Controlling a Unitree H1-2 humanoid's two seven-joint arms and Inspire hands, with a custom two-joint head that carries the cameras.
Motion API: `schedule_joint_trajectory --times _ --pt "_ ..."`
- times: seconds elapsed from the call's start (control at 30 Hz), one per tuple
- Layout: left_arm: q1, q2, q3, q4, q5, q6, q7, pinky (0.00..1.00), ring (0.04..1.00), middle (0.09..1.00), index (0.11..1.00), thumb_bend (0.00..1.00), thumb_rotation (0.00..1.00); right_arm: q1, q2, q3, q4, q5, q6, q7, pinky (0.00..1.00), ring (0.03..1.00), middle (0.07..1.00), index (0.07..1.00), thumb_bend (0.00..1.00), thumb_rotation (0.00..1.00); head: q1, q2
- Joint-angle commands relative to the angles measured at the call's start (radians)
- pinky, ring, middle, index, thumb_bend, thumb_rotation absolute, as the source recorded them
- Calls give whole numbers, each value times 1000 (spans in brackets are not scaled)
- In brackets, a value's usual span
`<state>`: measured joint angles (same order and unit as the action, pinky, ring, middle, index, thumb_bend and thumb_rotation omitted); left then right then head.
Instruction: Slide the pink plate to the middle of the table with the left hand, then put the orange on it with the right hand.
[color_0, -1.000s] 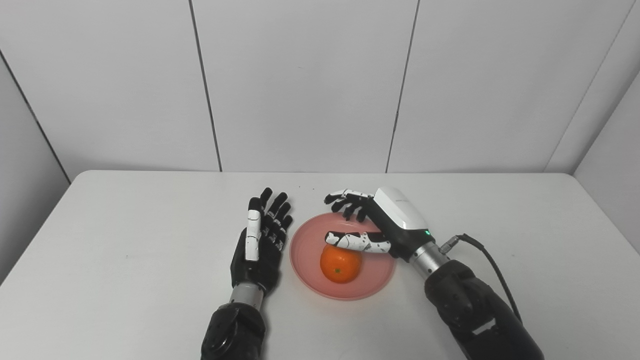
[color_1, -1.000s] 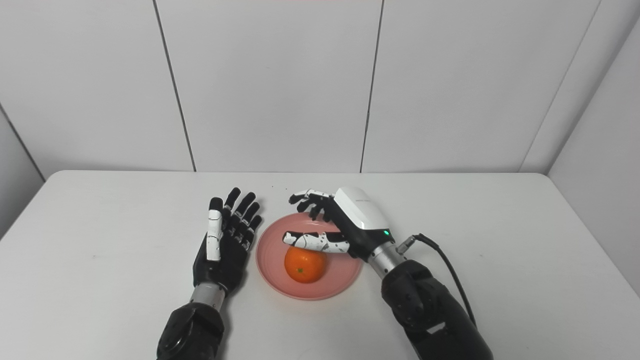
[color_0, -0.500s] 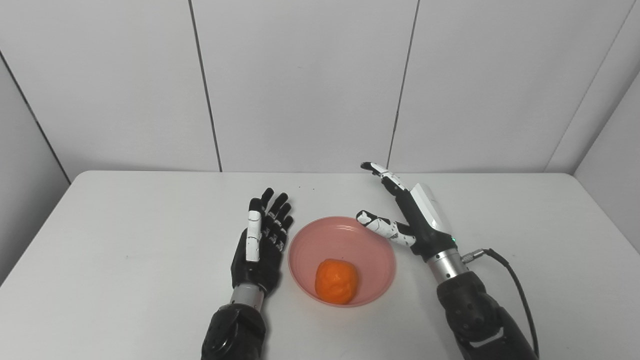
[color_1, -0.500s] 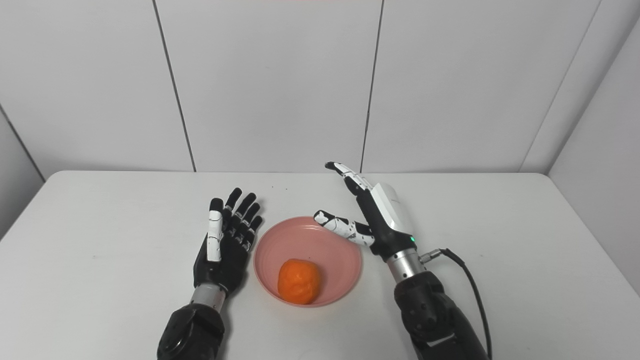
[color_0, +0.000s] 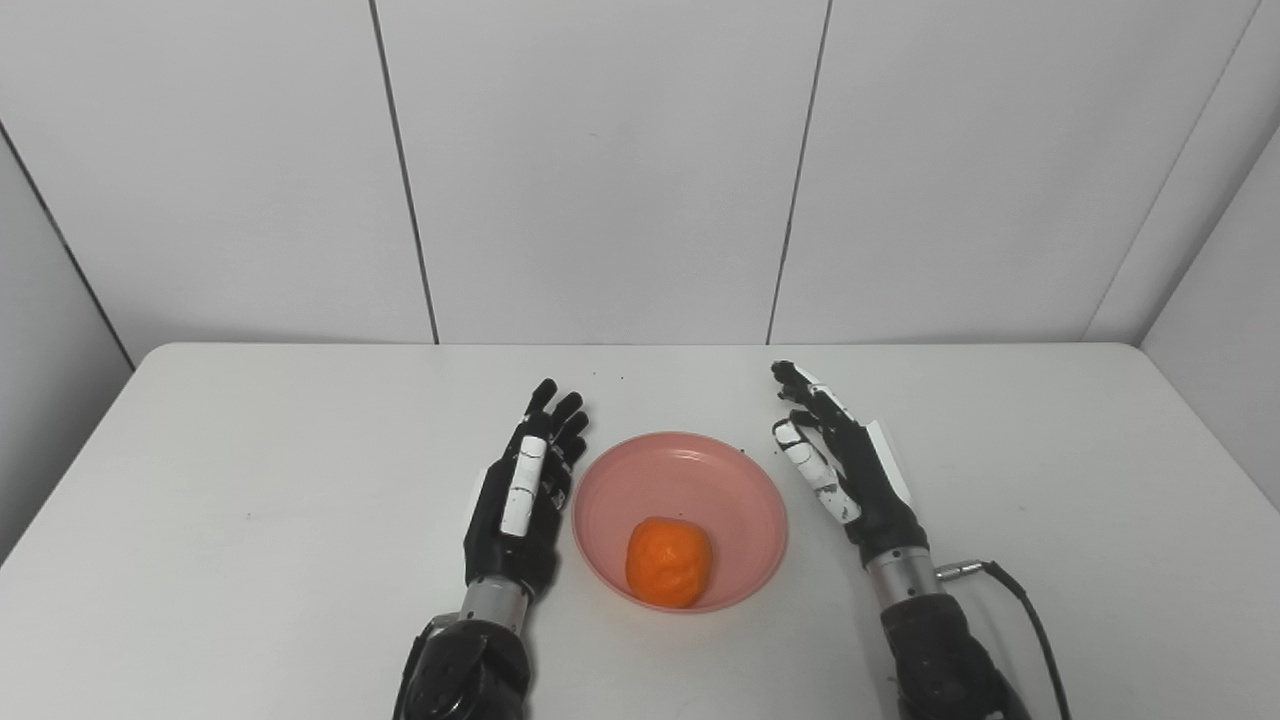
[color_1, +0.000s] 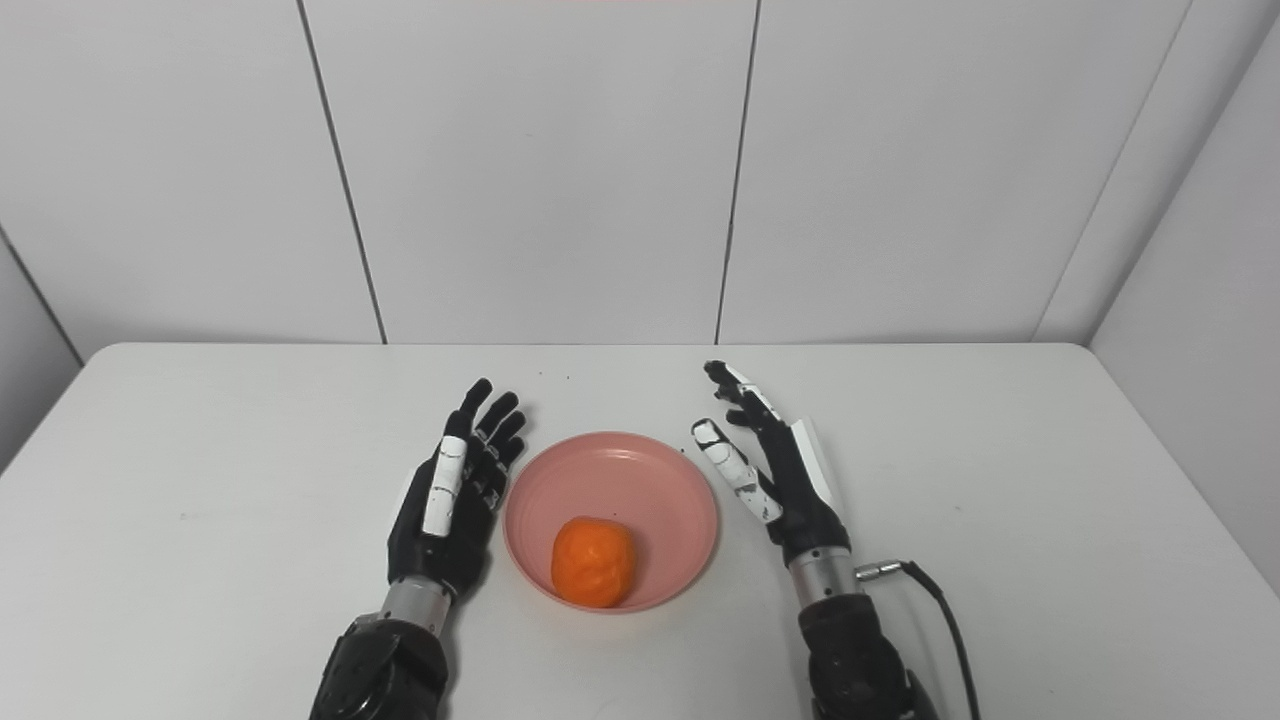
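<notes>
Right hand (color_0: 845, 470) is empty, fingers spread and pointing toward the far edge of the table (color_0: 250, 480), palm facing left toward the plate. It sits just right of the pink plate (color_0: 690, 470), a narrow gap from the rim, not touching. A cable (color_0: 1015, 600) runs off its wrist toward the near edge.

Left hand (color_0: 525, 495) is also empty, fingers apart and extended toward the far edge. It's just beside the plate's left rim; can't tell whether it touches.

The plate sits between the two hands, roughly midway between the table's left and right edges and closer to the near edge than the far one.

The orange (color_0: 669, 561) lies inside the plate, in the near part of the dish close to the near rim. It's clear of both hands, the left a bit nearer than the right.

No readable writing or brand marks on the hands, plate or table. A few small dark specks on the tabletop behind the plate.
</notes>
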<state>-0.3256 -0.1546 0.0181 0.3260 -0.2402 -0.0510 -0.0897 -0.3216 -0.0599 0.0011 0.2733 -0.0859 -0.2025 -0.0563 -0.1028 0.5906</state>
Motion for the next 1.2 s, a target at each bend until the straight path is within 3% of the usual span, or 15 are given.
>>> schedule_joint_trajectory --times 0.0,0.2,0.3,0.37,0.87,1.17 --pt "64 19 -8 54 56 -38 21 999 956 937 922 834 667 -11 40 -42 -1 124 44 20 901 897 898 875 983 1000 1 -1" --pt "71 29 -31 78 174 -147 78 1000 999 995 988 808 704 7 113 -138 56 359 118 80 984 946 928 905 954 1000 4 6" --pt "73 33 -43 86 236 -169 123 1000 1000 1000 999 785 790 3 147 -190 72 484 186 101 999 977 962 953 925 1000 1 8" --pt "74 34 -46 92 253 -175 137 1000 1000 1000 1000 740 820 2 155 -197 77 506 213 99 1000 994 982 986 897 1000 -3 10" --pt "83 5 -18 74 152 -119 106 1000 1000 1000 1000 819 959 16 107 -110 93 341 152 101 1000 1000 999 998 943 1000 -1 12" --pt "81 1 0 66 109 -84 105 1000 1000 1000 1000 774 1000 25 92 -80 89 270 126 98 1000 1000 982 970 916 1000 1 15"
